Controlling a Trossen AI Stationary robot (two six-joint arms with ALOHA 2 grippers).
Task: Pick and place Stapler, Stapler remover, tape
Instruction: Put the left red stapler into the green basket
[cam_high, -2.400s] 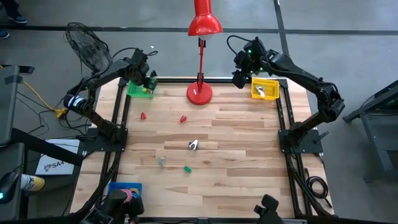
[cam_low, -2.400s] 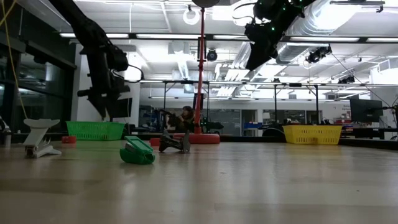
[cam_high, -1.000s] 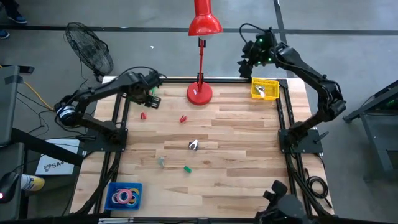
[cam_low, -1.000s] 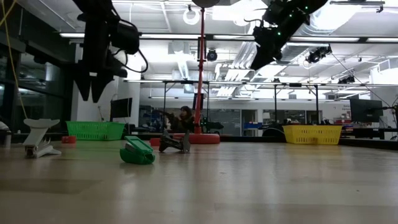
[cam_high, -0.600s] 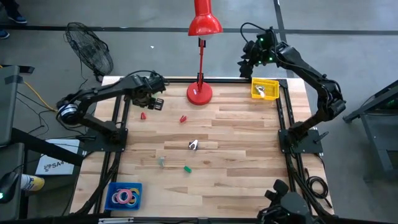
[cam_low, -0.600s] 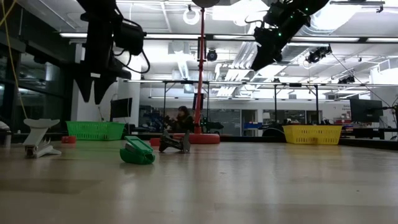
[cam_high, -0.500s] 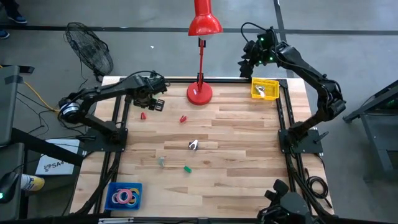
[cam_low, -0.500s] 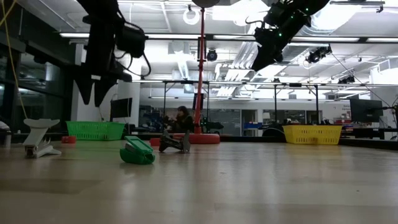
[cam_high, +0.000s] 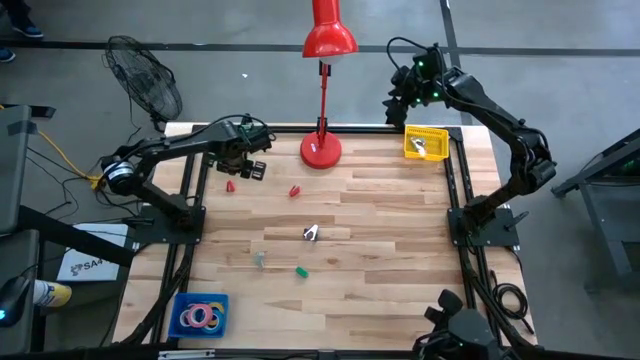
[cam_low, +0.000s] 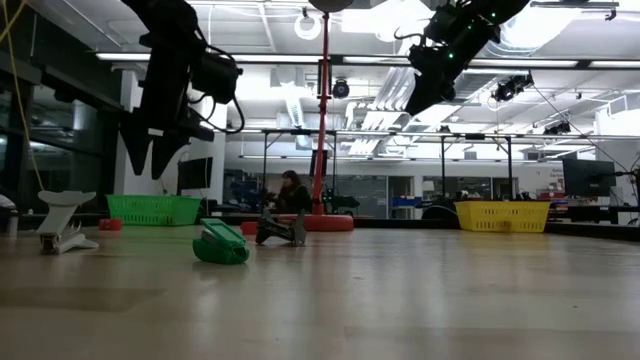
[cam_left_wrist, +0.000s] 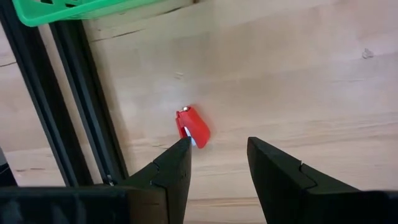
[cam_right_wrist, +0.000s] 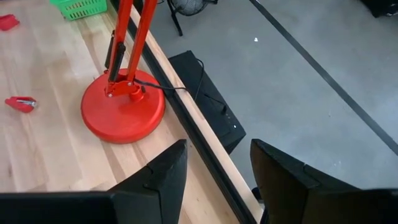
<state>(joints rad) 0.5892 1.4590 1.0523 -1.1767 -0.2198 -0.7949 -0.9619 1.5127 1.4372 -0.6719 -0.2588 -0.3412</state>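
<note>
Left jaws (cam_left_wrist: 217, 152) open above red stapler (cam_left_wrist: 192, 126)

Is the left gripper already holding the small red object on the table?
No, the left gripper is open above the small red object, which lies on the table.

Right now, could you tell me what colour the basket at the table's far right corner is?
Yellow basket; the high view shows it best.

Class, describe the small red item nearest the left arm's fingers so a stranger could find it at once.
Start at the red lamp base at the table's far edge and look toward the left arm. Two small red items lie there; the one meant sits just below the left gripper, near the black frame rail. Its neighbour lies closer to the lamp.
</note>
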